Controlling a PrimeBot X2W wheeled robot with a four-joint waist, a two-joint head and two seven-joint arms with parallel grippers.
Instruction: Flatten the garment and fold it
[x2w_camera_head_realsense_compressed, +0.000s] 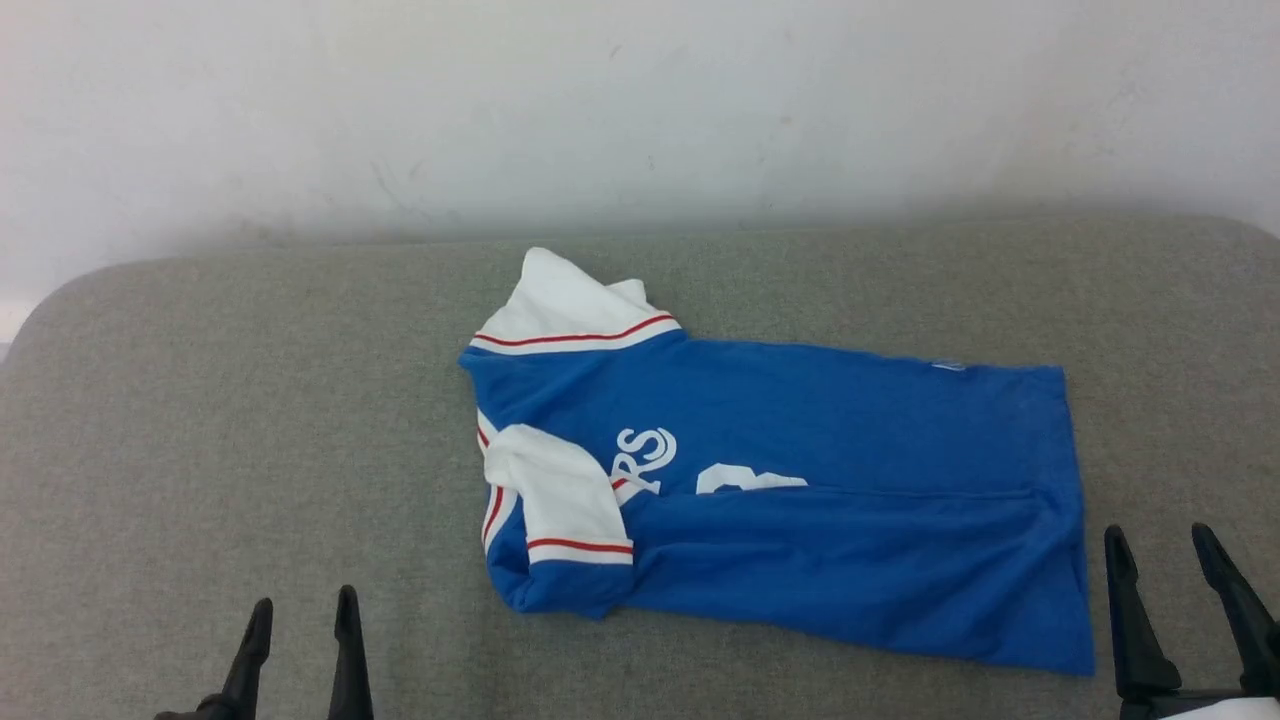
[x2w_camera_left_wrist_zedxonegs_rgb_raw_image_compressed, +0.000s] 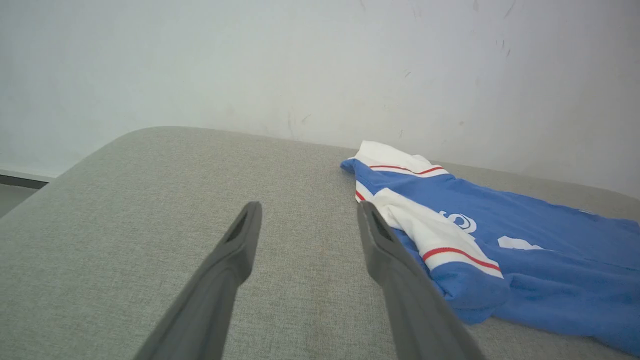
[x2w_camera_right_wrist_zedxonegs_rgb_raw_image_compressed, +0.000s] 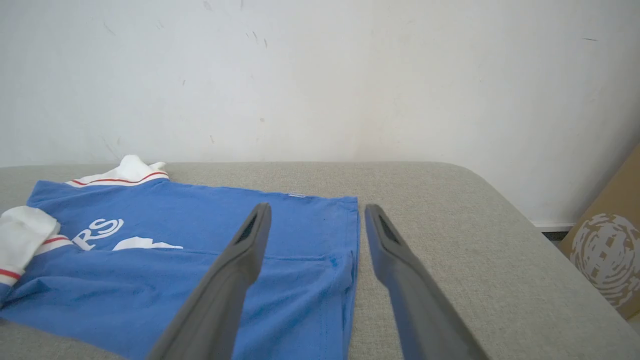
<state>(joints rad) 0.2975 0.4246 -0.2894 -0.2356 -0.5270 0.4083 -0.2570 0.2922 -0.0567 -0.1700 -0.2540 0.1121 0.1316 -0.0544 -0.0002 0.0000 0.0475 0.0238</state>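
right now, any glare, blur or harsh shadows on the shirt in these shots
Head view: soft, even light, no glare on the shirt, only a faint shadow at the foot of the wall. Left wrist view: the left hand looks slightly soft near the lens. Right wrist view: creases read clearly.

Left gripper (x2w_camera_head_realsense_compressed: 300, 625) low, jaws apart; right gripper (x2w_camera_head_realsense_compressed: 1165, 555) likewise, empty.

The garment (x2w_camera_head_realsense_compressed: 850, 470) is smooth matt cloth; the grey surface (x2w_camera_head_realsense_compressed: 250, 400) beneath is coarse-woven fabric.

Bare room: scuffed wall (x2w_camera_head_realsense_compressed: 640, 100), padded surface (x2w_camera_head_realsense_compressed: 200, 400)
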